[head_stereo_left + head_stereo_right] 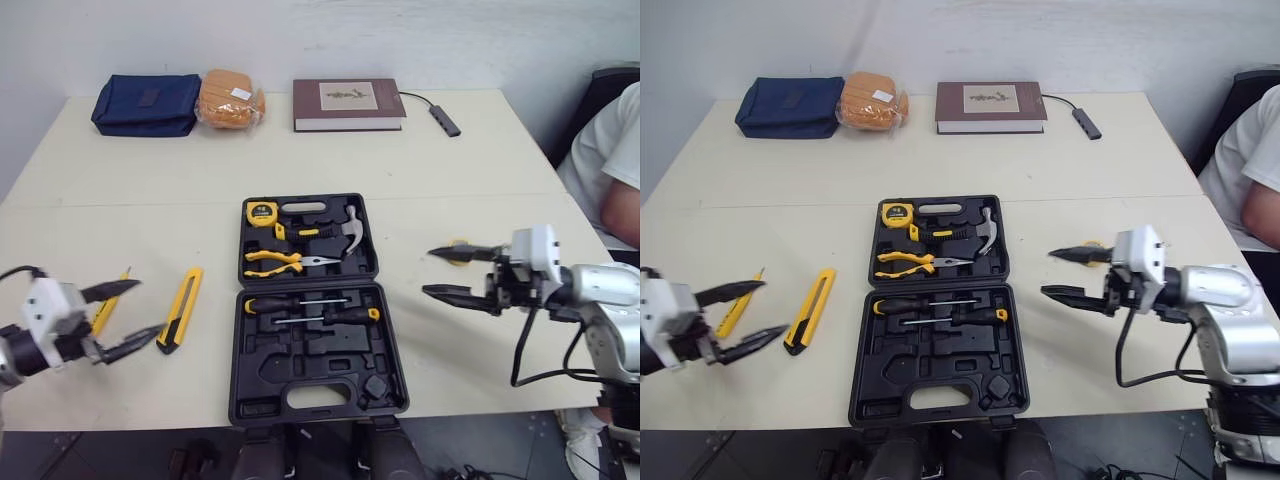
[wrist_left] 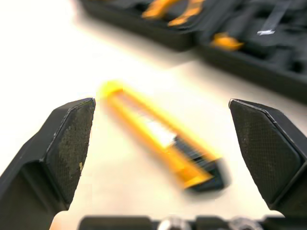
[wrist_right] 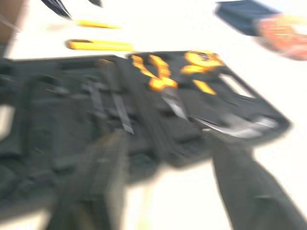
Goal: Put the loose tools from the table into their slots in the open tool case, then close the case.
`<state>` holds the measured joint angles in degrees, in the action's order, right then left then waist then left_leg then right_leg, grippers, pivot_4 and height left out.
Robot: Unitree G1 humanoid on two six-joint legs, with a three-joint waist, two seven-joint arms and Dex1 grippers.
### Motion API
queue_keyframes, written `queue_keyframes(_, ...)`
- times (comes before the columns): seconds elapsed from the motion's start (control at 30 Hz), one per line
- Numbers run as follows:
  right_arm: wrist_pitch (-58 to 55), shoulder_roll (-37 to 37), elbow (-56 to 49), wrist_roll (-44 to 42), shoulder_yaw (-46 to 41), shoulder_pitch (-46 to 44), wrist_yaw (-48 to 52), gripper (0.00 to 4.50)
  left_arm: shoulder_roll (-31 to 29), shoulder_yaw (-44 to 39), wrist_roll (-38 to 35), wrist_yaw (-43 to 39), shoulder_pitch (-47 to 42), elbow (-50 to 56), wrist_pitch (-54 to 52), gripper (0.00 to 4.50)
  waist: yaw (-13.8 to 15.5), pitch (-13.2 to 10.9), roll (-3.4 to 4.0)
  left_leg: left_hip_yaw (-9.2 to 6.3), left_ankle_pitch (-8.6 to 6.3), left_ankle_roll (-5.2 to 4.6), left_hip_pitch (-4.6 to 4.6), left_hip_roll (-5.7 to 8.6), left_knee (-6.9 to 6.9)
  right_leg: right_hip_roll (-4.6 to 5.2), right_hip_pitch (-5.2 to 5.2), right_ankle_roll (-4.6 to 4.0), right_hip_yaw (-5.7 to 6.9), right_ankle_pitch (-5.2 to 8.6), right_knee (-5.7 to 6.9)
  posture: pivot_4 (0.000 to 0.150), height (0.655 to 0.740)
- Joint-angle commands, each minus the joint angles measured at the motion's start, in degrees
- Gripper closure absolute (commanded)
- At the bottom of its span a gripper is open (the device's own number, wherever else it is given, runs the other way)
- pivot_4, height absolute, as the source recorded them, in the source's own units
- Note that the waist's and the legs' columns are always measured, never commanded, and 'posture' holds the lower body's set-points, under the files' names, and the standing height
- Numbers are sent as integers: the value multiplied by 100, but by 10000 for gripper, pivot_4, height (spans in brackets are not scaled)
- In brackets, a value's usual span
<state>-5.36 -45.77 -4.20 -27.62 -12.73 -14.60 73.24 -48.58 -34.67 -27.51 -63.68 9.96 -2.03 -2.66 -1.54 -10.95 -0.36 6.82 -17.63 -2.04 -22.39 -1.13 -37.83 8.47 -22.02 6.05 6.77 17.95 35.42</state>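
Two loose yellow tools lie on the table between its left edge and the tool case, towards the near edge. The utility knife is the closer one to the case. Its long axis runs from the near edge towards the far edge, the far end leaning a little towards the case and the dark end facing the near edge. A thinner yellow tool lies just beside it on the left-edge side, roughly parallel and partly hidden behind my left gripper. That gripper hangs with its fingers spread wide, pointing at the knife and clear of it.

The case lies open and flat at the middle of the near edge, its long axis running near to far. The far half holds a tape measure, a hammer and pliers. The near half holds two screwdrivers lying crosswise, and several of its slots are bare.

My right gripper hovers to the right of the case, its fingers apart with the tips aimed at the case. A small yellow object shows just behind its upper finger; I cannot tell what it is.

Along the far edge sit a blue pouch, an orange packet, a book and a cable adapter. A person sits at the right edge.
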Motion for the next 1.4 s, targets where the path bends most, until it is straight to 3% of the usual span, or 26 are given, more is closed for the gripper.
queue_keyframes(0.03,764,-400,859,240,-1172,405,-255,590,-38,-659,67,204,286,-517,198,0,5,-2,0,4,0,0,-1,2,1,1,0,0,-1,0,-3,1500,7400)
queue_keyframes(0.27,2301,-824,2789,540,-2677,1442,-564,590,93,-1703,-24,933,727,-1826,209,0,4,-7,-6,21,-10,-6,8,7,37,4,5,4,11,-2,-46,1500,7400)
queue_keyframes(0.53,3323,-808,4389,742,-3306,2125,-1607,590,126,-2192,183,1803,967,-2913,711,0,-29,-10,-6,26,-8,-8,33,1,76,5,-1,-2,-4,-2,-45,1500,7400)
queue_keyframes(0.77,3582,-866,4969,708,-3299,2461,-1989,590,-4,-2453,-118,2205,784,-3539,547,0,-20,-9,-6,26,-8,-7,32,1,77,8,-7,-10,-8,-2,-44,1500,7400)
queue_keyframes(1.13,3248,-588,4094,484,-2770,1844,-2009,590,165,-2033,-421,1662,704,-2197,146,0,-20,-10,-2,27,9,24,28,-1,79,7,-12,-12,-10,-3,-42,1500,7400)
queue_keyframes(1.4,1206,-33,857,-635,-1603,1419,-1872,590,288,-1235,-773,1660,915,-424,-1620,0,-10,-12,1,28,10,18,26,-3,74,6,-17,-12,-18,-3,-21,1500,7400)
